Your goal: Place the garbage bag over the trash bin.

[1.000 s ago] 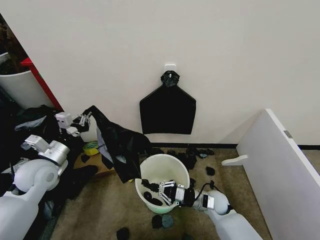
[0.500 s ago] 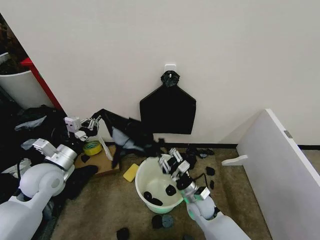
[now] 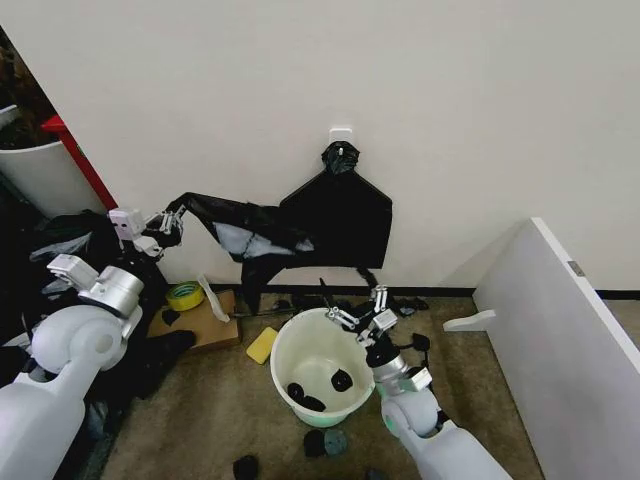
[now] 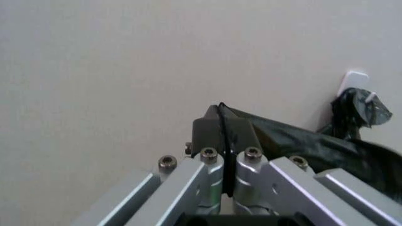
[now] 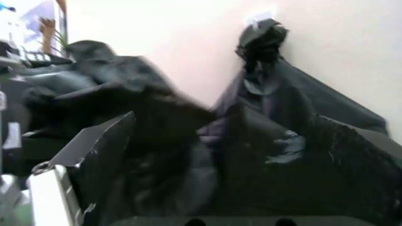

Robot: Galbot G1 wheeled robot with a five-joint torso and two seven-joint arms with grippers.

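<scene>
The garbage bag [image 3: 250,232] hangs in the air as a stretched black sheet between my left gripper and the wall, above and left of the trash bin. My left gripper [image 3: 172,222] is shut on its upper left corner; in the left wrist view the fingertips [image 4: 224,134] pinch the black film [image 4: 295,141]. The cream-white trash bin [image 3: 287,350] stands upright on the carpet. My right gripper [image 3: 357,310] hovers over the bin's back right rim with its fingers spread open. In the right wrist view, black plastic [image 5: 188,160] billows between the spread fingers.
A flat house-shaped black bundle [image 3: 345,222] hangs from a wall hook behind the bag. Small black lumps [image 3: 340,380] lie in the bin and on the floor [image 3: 325,442]. A tape roll [image 3: 183,295], cardboard [image 3: 205,322] and a yellow pad [image 3: 262,345] lie left. A white board [image 3: 560,320] leans right.
My right gripper rose out of the bin to above its back rim. The bag, stretched down from the left gripper to the right one at the bin before, is now pulled out sideways toward the wall.
</scene>
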